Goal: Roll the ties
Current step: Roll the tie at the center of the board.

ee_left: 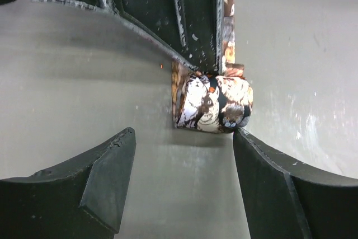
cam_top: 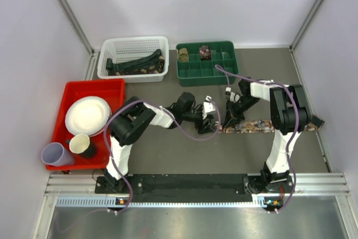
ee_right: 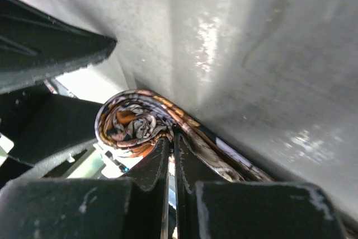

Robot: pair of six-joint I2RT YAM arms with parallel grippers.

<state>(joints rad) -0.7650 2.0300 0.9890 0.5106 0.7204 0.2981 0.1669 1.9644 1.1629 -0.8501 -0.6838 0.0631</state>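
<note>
A brown patterned tie (cam_top: pixel 251 125) lies flat on the tabletop (cam_top: pixel 168 149), right of centre, its left end coiled. A dark tie (cam_top: pixel 137 62) sprawls in the far-left white basket (cam_top: pixel 112 46).

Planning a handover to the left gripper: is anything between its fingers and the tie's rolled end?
Nothing visible: only table surface lies between the open left gripper and the rolled end. The right gripper pinches that roll from the far side.

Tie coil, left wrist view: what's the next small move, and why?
Probably close the left gripper on the coil so the right gripper can let go. The right gripper is shut at the coil's edge, the left gripper stands open just short of the coil without clamping it, and most of the tie lies unrolled.
</note>
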